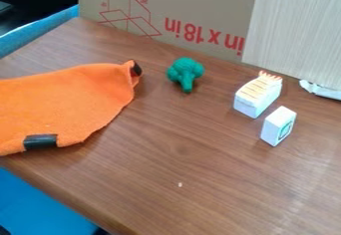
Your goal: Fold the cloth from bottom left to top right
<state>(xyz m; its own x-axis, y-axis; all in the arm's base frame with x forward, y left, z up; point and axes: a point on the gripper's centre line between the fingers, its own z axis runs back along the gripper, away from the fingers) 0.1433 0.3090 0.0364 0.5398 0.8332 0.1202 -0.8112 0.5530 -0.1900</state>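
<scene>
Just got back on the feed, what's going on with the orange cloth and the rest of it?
Nothing has hold of the cloth right now. It lies on the left of the table, running out of the picture, its upper right corner a bit puckered. I can't tell whether any fold is made. The broccoli sits right of it, with a striped block and a white block farther right.

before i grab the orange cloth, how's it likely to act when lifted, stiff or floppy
Probably floppy: the cloth looks thin, with a softly curving outline. It shouldn't be very slippery, as its surface looks fuzzy, like felt. The black patch on its near edge looks smoother, perhaps tape, so that spot may bend less.
</scene>
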